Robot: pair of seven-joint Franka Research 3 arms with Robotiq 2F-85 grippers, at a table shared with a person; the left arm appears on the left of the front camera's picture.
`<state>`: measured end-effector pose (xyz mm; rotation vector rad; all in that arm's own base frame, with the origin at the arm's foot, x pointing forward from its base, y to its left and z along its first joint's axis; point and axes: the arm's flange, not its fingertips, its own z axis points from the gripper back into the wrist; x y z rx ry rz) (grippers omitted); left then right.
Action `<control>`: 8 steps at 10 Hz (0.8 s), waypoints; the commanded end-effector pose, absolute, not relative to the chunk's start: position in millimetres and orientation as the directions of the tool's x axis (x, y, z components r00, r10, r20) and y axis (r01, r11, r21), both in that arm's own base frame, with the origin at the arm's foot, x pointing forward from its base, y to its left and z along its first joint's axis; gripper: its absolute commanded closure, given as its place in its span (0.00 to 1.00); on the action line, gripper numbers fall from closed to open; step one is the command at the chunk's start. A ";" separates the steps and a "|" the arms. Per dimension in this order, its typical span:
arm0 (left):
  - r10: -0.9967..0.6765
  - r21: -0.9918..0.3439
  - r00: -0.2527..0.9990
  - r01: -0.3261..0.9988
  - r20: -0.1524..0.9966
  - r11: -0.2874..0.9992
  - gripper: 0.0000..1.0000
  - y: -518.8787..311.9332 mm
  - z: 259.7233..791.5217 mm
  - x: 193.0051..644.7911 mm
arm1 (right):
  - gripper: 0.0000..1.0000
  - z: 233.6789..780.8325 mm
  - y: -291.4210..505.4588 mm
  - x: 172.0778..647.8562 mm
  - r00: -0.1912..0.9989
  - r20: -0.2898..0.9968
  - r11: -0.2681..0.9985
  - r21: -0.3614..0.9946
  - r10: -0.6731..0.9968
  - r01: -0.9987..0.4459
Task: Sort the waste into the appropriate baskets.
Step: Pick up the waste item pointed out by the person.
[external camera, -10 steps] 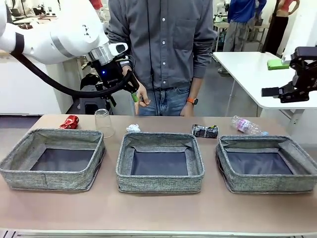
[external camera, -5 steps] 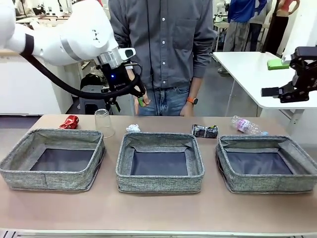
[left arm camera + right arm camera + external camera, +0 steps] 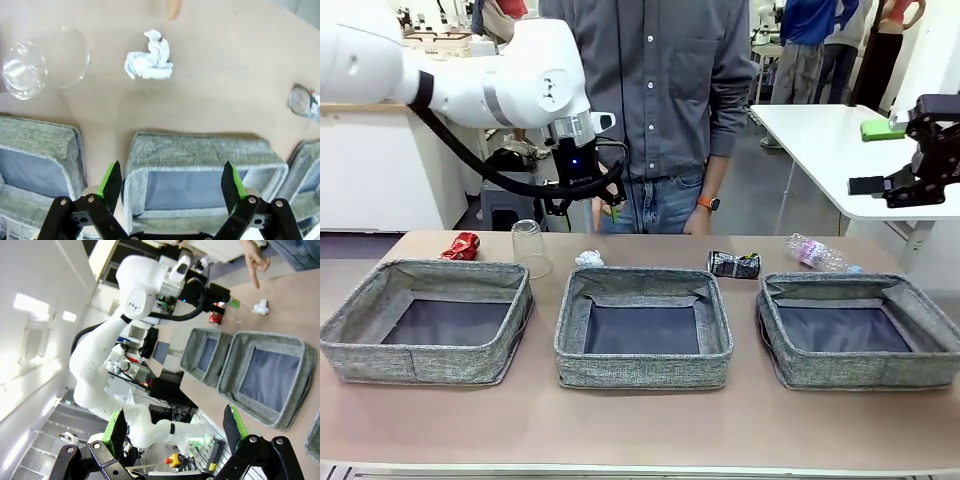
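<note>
A: Progress check: is anything sitting in the baskets?

B: Nothing. The left basket, middle basket and right basket are all showing bare dark bottoms. Judging by that, no sorting is done yet.

A: Where is the waste lying?

B: All five pieces are sitting on the worktop, in a row behind the baskets on the person's side.
- The crushed red can is lying behind the left basket.
- The clear plastic cup is standing near that basket's far right corner.
- The crumpled white tissue is lying just behind the middle basket.
- The crushed dark-silver can is lying behind the gap between the middle and right baskets.
- The clear plastic bottle is lying on its side behind the right basket.

A: Tools?

B: The left tool is hovering well above the far side of the worktop, jaws spread wide, gripping nothing. Its wrist view is showing the tissue beyond the middle basket's wall. The right tool is waiting high off to the right, also wide apart and empty.

A: Remaining?

B: Everything: five picks, five drops. I am guessing the tissue goes first.
</note>
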<state>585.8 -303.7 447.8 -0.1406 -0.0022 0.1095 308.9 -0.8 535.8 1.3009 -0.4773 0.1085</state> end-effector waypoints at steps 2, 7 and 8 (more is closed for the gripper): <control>0.129 -0.066 0.992 -0.129 -0.004 0.989 0.00 -317.0 438.2 604.0 | 0.00 536.5 0.7 312.5 0.886 0.423 0.260 0.892 -0.189 -0.371; 0.182 -0.037 0.983 -0.182 -0.003 0.983 0.00 -306.7 387.4 609.3 | 0.00 536.5 0.7 312.5 0.886 0.423 0.260 0.892 -0.189 -0.371; 0.161 -0.039 0.987 -0.161 -0.001 0.986 0.00 -304.4 375.5 611.5 | 0.00 536.5 0.7 312.5 0.886 0.423 0.260 0.892 -0.189 -0.371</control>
